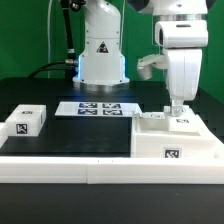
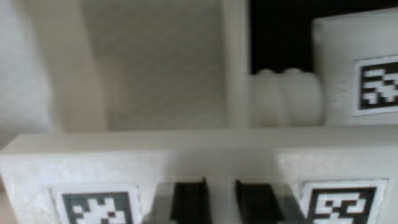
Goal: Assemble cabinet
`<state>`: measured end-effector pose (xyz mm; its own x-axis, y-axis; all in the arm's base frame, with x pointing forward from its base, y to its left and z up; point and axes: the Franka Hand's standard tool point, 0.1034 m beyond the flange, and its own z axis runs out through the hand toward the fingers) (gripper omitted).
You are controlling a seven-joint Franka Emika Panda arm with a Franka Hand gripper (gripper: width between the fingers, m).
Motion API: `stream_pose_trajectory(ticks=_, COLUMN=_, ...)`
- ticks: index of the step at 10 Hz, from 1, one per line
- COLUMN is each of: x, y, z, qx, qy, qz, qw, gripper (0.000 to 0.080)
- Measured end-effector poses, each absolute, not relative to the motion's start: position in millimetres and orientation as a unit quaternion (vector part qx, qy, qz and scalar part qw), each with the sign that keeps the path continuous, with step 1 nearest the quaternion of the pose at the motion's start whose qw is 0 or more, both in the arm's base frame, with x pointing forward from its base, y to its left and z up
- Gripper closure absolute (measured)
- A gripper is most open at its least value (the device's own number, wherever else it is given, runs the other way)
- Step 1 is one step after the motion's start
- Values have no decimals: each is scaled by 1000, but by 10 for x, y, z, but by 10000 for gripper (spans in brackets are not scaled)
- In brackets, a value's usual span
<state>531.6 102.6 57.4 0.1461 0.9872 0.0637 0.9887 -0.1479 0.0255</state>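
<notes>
The cabinet point(image 1: 176, 137) is a large white box with black-and-white tags at the exterior view's right, inside the white frame. My gripper point(image 1: 177, 106) points straight down onto its top. In the wrist view the two dark fingers point(image 2: 189, 205) stand close together with a thin white strip between them, flanked by two tagged white panels point(image 2: 98, 205). My gripper point(image 2: 219, 195) appears shut on that white part of the cabinet point(image 2: 125, 90). A ridged white peg point(image 2: 285, 95) lies beyond, beside another tagged face point(image 2: 377, 85).
A small white block with two tags point(image 1: 27, 121) sits at the exterior view's left. The marker board point(image 1: 97, 108) lies in front of the robot base point(image 1: 102, 55). A white frame point(image 1: 60, 165) borders the black mat.
</notes>
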Motion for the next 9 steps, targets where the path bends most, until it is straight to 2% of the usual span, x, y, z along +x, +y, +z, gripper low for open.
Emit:
stream_pose_trajectory(ticks=4, x=5686, y=968, z=575, qx=-758, qy=-651, qz=-45, qw=7, gripper=729)
stream_pose_trajectory(ticks=9, x=5728, y=975, z=583, qx=-752, qy=-658, qz=-38, qw=9, gripper=728)
